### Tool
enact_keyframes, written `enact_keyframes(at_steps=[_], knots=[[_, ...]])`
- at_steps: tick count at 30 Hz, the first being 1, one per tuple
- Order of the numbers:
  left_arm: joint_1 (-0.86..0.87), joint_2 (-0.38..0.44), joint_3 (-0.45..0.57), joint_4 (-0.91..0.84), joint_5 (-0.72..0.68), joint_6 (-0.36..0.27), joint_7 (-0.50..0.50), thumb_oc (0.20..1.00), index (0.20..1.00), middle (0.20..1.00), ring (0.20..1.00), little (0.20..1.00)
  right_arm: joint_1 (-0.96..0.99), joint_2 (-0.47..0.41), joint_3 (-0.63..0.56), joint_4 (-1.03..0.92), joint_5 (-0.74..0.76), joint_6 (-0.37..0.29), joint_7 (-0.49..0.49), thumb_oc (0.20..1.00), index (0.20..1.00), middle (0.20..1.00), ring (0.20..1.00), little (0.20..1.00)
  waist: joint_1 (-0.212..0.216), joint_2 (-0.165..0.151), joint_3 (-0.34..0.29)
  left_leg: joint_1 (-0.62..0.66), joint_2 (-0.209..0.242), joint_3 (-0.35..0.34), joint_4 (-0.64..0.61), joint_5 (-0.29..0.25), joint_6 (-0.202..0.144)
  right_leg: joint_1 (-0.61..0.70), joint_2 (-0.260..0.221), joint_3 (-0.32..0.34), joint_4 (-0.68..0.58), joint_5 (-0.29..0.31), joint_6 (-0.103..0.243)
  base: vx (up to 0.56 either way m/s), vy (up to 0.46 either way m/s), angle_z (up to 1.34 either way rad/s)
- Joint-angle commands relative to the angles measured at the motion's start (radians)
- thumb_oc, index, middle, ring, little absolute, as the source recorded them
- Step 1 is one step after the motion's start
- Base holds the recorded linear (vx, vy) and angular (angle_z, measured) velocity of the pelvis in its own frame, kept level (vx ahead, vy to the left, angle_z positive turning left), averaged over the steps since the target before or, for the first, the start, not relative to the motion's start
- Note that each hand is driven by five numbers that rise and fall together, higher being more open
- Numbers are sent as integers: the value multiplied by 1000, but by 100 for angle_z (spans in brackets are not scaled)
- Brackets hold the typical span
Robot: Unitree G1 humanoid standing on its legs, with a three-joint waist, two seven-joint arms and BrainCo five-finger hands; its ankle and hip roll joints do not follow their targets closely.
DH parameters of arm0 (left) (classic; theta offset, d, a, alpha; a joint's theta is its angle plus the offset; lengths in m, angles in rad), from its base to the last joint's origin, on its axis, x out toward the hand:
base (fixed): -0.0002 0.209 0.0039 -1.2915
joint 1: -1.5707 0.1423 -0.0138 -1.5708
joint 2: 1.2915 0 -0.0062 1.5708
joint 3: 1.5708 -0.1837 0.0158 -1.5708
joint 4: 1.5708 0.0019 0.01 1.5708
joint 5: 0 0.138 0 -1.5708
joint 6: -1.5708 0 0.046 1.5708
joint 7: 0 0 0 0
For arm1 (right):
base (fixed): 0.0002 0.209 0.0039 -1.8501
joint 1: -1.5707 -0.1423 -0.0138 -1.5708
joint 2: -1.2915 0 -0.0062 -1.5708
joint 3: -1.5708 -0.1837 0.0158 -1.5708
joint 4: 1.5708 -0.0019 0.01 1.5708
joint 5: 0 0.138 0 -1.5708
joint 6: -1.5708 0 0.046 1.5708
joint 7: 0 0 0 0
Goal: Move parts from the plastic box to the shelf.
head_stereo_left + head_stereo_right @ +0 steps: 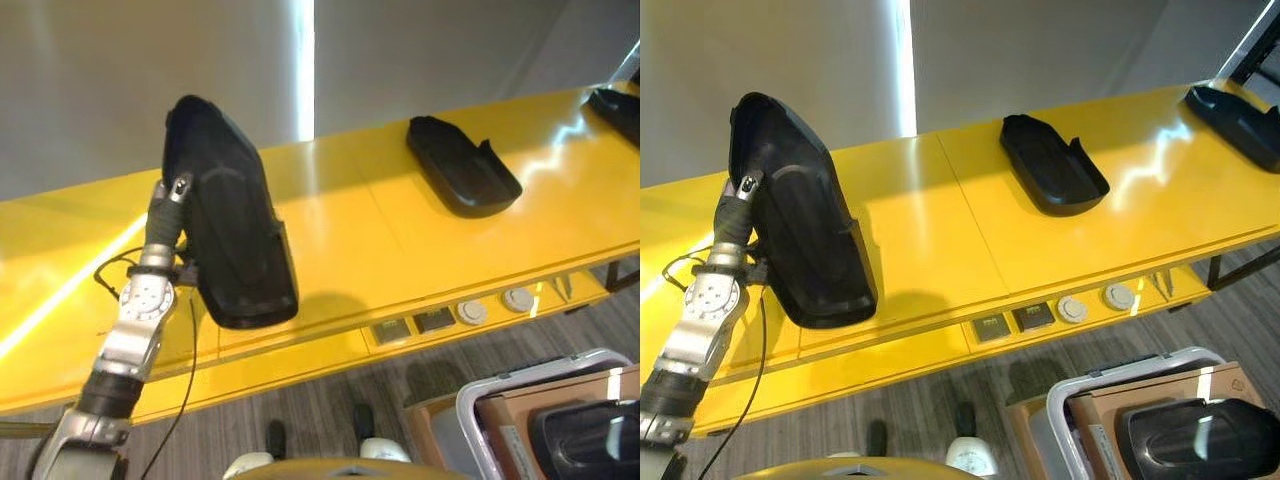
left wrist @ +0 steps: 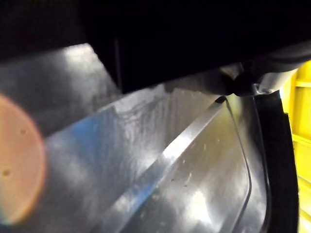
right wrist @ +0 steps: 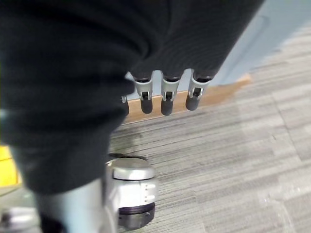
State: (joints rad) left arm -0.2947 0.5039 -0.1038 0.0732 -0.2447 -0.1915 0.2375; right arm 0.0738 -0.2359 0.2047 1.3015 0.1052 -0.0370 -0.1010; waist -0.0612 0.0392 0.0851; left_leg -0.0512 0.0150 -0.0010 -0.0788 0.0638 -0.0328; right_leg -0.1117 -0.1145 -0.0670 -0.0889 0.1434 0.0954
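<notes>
Down near you, by the front edge of the long yellow shelf (image 1: 420,250), sits the grey plastic box (image 1: 1080,395) with a glossy black moulded part (image 1: 1200,440) lying in it. Your left robot hand (image 1: 178,190) holds a large black moulded plastic part (image 1: 235,230) tilted up over the shelf's left portion, its lower end close to the front edge; a finger shows against the part's side, but you cannot tell how the hidden fingers sit on it. Your right robot hand (image 3: 165,97) hangs over the grey carpeted floor (image 3: 228,160), fingers straight and relaxed, holding nothing. Farther along the shelf, a second black moulded part (image 1: 462,165) lies flat mid-shelf. A third black part (image 1: 1235,120) rests at the far right end.
</notes>
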Motion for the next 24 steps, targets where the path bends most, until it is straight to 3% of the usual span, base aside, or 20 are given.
enact_keyframes(at_steps=[1,6,13,24], knots=[[-221,32,-9,63,-70,-53,58,200,200,200,200,200,-97,12,-4,-13,13,-24,6,1000,1000,1000,1000,1000,-14,-35,25,-22,48,-29,-8,-37,-47,47,-63,14,2,-88,78,-37,0,1],[-440,65,-119,271,-128,-35,84,200,200,200,200,200,-164,7,35,-34,30,-26,4,1000,1000,1000,1000,1000,-29,-30,70,-84,47,-32,-8,-11,-53,-16,-63,13,2,-64,84,-86,1,-1],[-573,152,-235,440,-89,26,35,200,200,200,200,200,-190,12,76,-40,23,-25,18,1000,1000,1000,1000,1000,-26,-28,113,-124,45,-35,-8,7,-53,-61,-63,15,2,-43,93,-21,1,-3],[-541,138,-236,475,15,80,54,200,200,200,200,200,-224,26,92,-49,44,-29,23,1000,1000,1000,1000,1000,-15,-28,156,-148,42,-38,-8,17,-53,-89,-65,17,2,-33,91,-1,-1,0]])
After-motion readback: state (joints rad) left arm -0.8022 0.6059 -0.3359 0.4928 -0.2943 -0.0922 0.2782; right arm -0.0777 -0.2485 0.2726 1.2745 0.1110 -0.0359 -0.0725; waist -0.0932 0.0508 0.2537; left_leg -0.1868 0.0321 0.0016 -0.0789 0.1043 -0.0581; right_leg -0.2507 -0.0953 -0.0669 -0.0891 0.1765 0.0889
